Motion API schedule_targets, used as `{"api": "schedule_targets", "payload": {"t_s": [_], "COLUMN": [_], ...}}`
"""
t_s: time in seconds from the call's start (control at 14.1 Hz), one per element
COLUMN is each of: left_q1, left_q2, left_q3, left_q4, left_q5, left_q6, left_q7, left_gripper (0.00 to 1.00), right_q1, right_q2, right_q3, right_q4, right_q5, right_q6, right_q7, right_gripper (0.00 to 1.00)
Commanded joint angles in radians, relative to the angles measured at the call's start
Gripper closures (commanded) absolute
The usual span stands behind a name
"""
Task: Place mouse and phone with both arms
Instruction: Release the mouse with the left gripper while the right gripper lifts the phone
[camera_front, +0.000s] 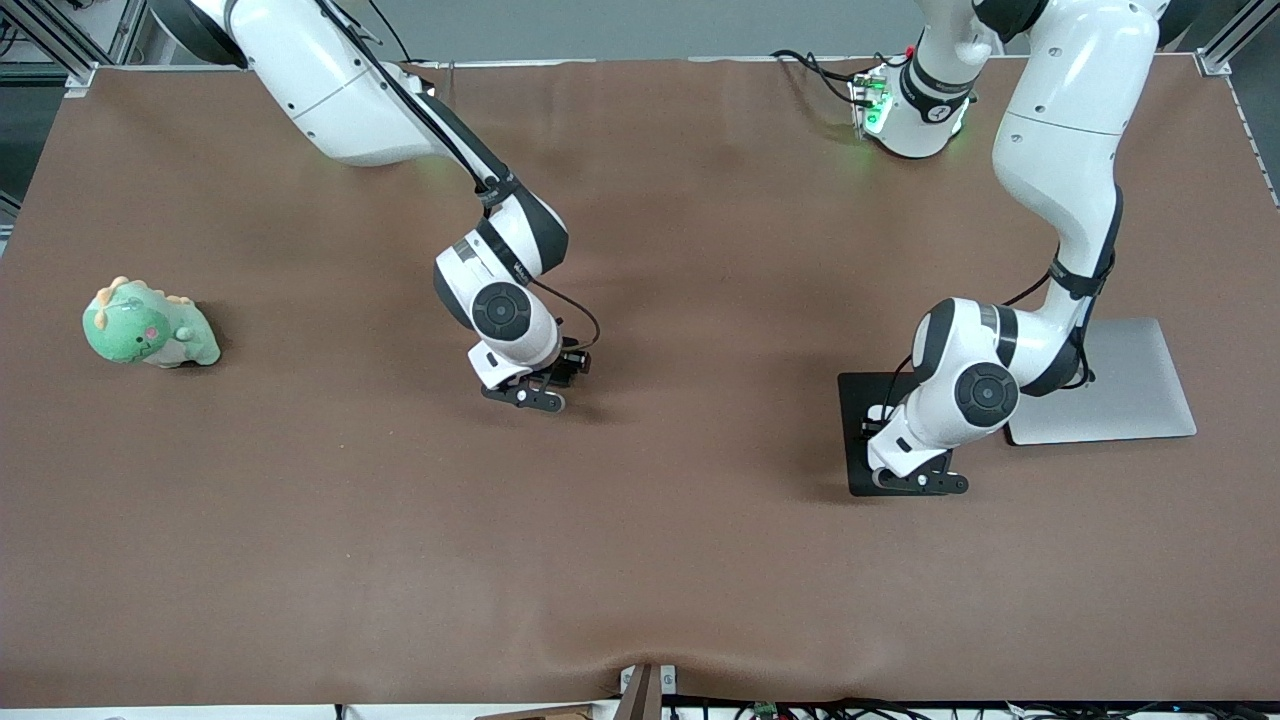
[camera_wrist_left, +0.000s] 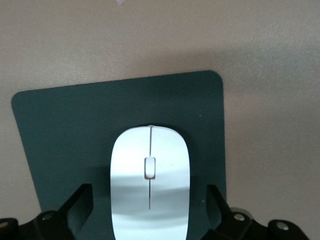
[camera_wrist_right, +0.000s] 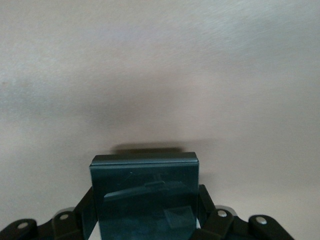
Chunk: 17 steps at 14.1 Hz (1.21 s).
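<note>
The white mouse (camera_wrist_left: 150, 185) lies on the black mouse pad (camera_wrist_left: 60, 130) toward the left arm's end of the table. My left gripper (camera_wrist_left: 149, 197) is open, with a finger on each side of the mouse and a gap at both sides. In the front view the left gripper (camera_front: 920, 483) is low over the pad (camera_front: 855, 400) and hides the mouse. My right gripper (camera_wrist_right: 146, 200) is shut on the black phone (camera_wrist_right: 145, 195), its fingers against the phone's long sides. It is low over bare table near the middle (camera_front: 530, 395). I cannot tell if the phone touches the table.
A flat silver slab (camera_front: 1130, 390) lies beside the mouse pad, toward the left arm's end of the table. A green dinosaur toy (camera_front: 148, 325) sits toward the right arm's end. The brown cloth (camera_front: 640, 560) covers the table.
</note>
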Motion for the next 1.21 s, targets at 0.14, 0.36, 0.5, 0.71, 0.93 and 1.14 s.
{"api": "schedule_targets", "payload": {"t_s": [0.14,0.36,0.5,0.71,0.93,1.14], "left_q1": [0.042,0.074,0.077,0.091,0.106,0.143], "left_q2": [-0.148,-0.232,-0.283,-0.369,-0.455,-0.524], "left_q3": [-0.011,-0.011,-0.011,-0.009,-0.008,-0.008], "left_q4": [-0.012,-0.011,-0.011,-0.008,-0.003,-0.003], "left_q5": [0.012,0.013,0.012,0.012,0.013,0.013], "left_q6": [-0.145,-0.234,-0.3,-0.395,-0.447,-0.518], "left_q7": [-0.012,-0.004,-0.004,-0.004,0.049,0.129], "left_gripper": [0.0,0.0,0.0,0.0,0.0,0.0], "right_q1": [-0.1,-0.169,-0.212,-0.28,-0.349,-0.427], "right_q2": [-0.09,-0.147,-0.196,-0.253,-0.302,-0.343], "right_q3": [0.021,0.022,0.022,0.021,0.018,0.012], "right_q4": [-0.023,-0.078,-0.142,-0.247,-0.323,-0.412], "right_q5": [-0.027,-0.023,-0.021,-0.021,-0.021,-0.021], "right_q6": [-0.077,-0.077,-0.076,-0.051,-0.042,0.016], "right_q7": [0.005,-0.081,-0.14,-0.245,-0.341,-0.453], "right_gripper": [1.0,1.0,1.0,1.0,1.0,1.0]}}
